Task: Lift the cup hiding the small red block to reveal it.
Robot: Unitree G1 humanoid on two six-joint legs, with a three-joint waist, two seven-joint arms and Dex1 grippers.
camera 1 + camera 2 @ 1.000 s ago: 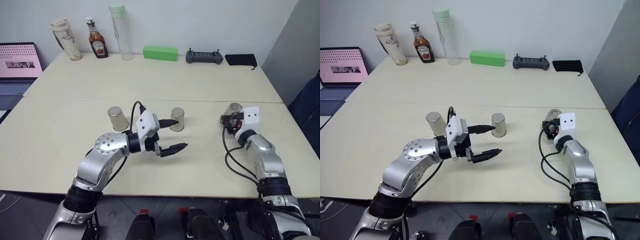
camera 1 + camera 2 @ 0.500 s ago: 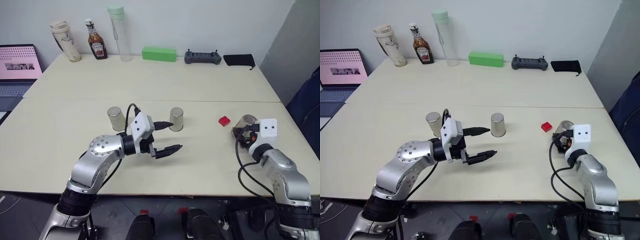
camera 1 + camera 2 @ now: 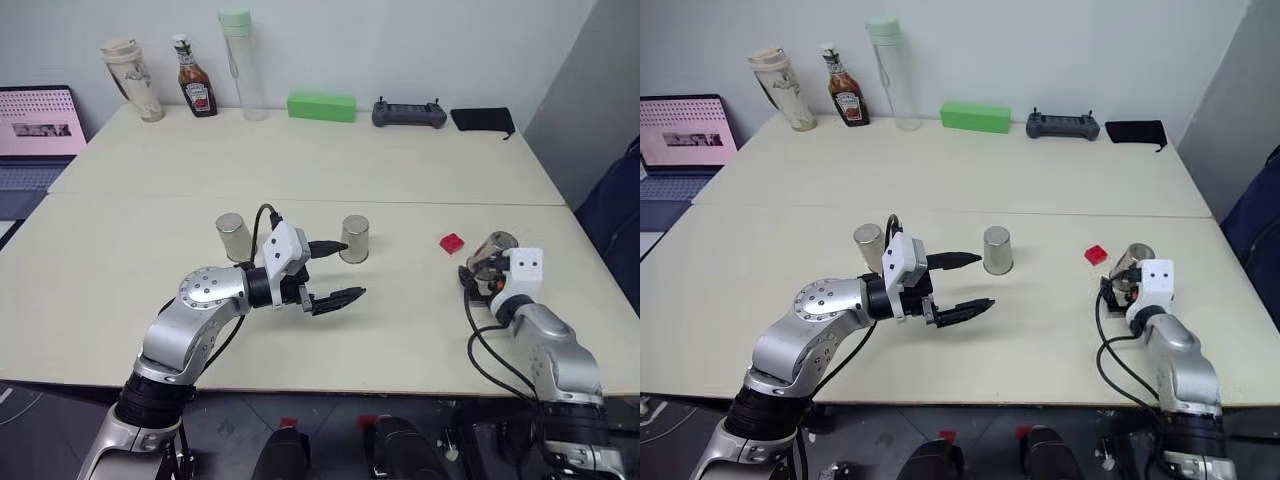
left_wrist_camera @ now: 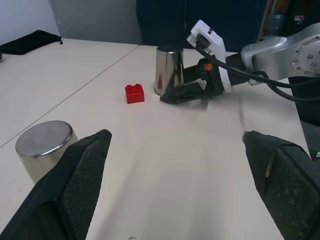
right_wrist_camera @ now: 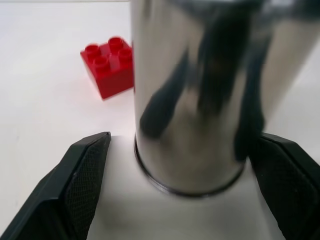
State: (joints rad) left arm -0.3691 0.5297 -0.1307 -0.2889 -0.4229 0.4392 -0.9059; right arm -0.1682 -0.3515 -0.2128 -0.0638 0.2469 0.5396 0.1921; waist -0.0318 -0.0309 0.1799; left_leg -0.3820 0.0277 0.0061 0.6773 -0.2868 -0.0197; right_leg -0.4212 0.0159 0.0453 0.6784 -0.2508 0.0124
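The cup [image 3: 492,250] stands mouth down on the cream table [image 3: 300,160], near the right edge, just in front of the seam between the two tabletops. The small red block [image 3: 451,242] lies uncovered on the table just beside the cup, on the side toward the robot's left; its edge meets the cup's outline in the right wrist view, where the block's four studs face up.

The right gripper [image 5: 180,165] sits low at the cup, one black finger on each side of its base. The fingers [image 5: 80,185] are spread wide and a sliver of table shows between the left pad and the cup wall, so the cup rests on the table rather than in a pinch. In the left wrist view the same gripper reaches to the foot of the cup with its fingers lying close to the tabletop.

The left gripper [image 3: 338,272] hovers over the middle of the table, pointing toward the robot's right, its two fingers apart and holding nothing. A second silver cup [image 3: 354,239] stands upside down just beyond its fingertips, and a third silver cup [image 3: 232,236] stands upside down behind the left wrist.

Along the far edge stand a beige tumbler [image 3: 130,80], a ketchup bottle [image 3: 192,76], a clear bottle with a green cap [image 3: 242,62], a green box [image 3: 321,106], a dark controller [image 3: 408,113] and a black pouch [image 3: 481,119]. A laptop [image 3: 38,125] sits off the table's left side.
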